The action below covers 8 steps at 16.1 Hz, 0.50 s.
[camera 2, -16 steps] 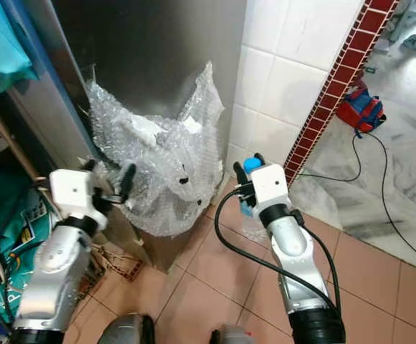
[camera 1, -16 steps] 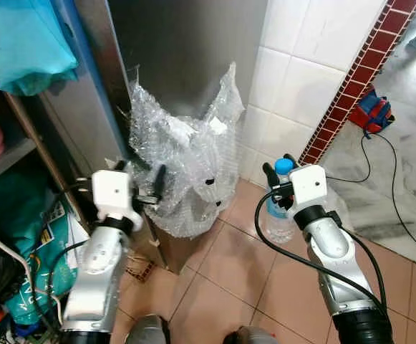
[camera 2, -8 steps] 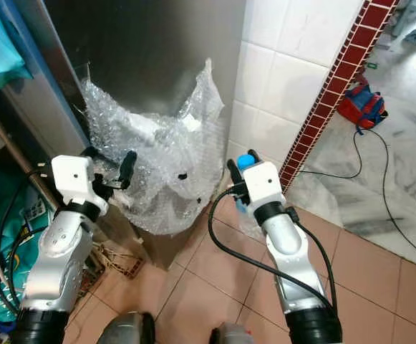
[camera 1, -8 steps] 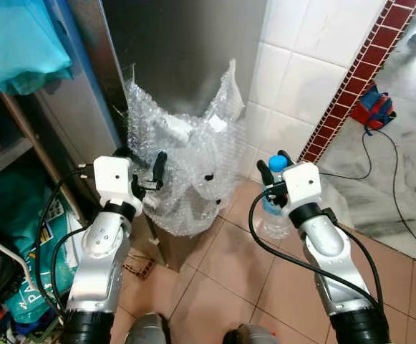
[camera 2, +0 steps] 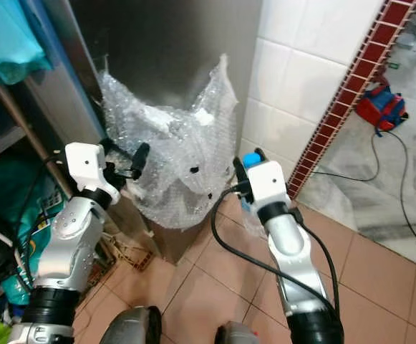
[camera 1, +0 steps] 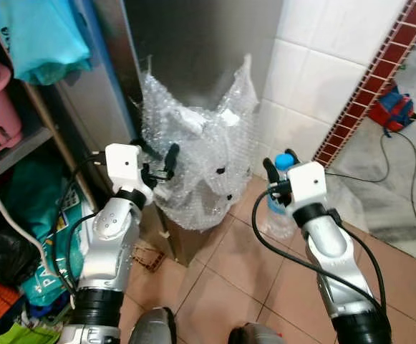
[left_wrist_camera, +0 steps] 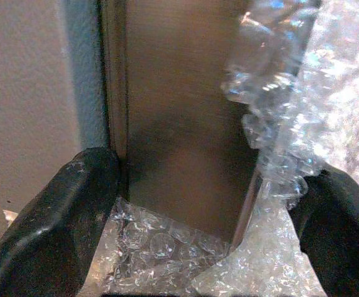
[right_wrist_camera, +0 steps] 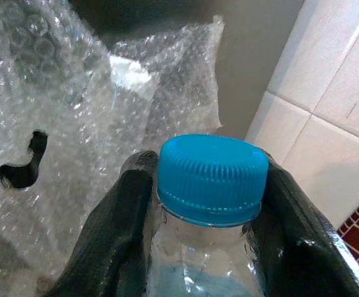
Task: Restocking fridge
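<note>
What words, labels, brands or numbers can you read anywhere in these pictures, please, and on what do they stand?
No text can be read here.
Teal bag on the floor beside the left arm: it carries printing, too small and blurred to read.
Water bottle in the right pincer: the blue cap is plain, and no label can be made out.
Bubble wrap against the steel fridge: white patches, no legible writing.

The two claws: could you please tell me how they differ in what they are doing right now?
The right claw is shut on a water bottle with a blue cap; the left claw is open and holds nothing. The left claw points at the bubble wrap beside the steel fridge; the right is nearer the tiled wall. Both have black fingers.
</note>
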Available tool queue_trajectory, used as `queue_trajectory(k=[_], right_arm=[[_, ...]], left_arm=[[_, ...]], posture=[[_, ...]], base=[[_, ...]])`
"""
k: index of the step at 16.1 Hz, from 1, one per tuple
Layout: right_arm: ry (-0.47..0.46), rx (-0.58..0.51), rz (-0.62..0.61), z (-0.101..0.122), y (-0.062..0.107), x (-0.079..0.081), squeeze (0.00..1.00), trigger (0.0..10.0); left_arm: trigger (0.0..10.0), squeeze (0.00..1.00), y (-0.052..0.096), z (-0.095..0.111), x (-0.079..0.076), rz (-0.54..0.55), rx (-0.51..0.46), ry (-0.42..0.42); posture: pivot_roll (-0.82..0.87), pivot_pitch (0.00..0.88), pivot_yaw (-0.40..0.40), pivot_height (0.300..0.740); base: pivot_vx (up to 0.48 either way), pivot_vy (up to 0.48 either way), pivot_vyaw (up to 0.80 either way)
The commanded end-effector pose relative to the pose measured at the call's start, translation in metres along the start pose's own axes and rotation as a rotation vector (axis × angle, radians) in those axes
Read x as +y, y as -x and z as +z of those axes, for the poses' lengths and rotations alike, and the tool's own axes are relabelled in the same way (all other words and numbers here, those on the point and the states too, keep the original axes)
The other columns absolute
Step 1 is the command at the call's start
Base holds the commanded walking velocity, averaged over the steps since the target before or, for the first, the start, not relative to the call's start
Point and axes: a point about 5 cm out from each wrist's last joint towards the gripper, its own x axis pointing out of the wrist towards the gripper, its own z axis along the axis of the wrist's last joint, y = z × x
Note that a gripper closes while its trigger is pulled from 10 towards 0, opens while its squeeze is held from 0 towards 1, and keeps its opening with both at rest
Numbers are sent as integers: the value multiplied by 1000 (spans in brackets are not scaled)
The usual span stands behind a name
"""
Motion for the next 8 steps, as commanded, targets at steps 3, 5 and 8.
queue_trajectory(k=[3, 5, 8], right_arm=[[9, -13, -7, 6, 5, -2, 0, 10000], [13, -11, -8, 5, 5, -3, 0, 10000], [13, -11, 3, 6, 1, -1, 0, 10000]], left_arm=[[10000, 0, -6, -11, -18, -71, 43, 31], [10000, 0, -4, -6, -20, -45, 6, 15], [10000, 0, 5, -7, -18, -28, -1, 1]], posture=[[-10, 108, 10, 740], [0, 112, 1, 740], [14, 114, -8, 740]], base=[[0, 0, 0], [0, 0, 0], [0, 0, 0]])
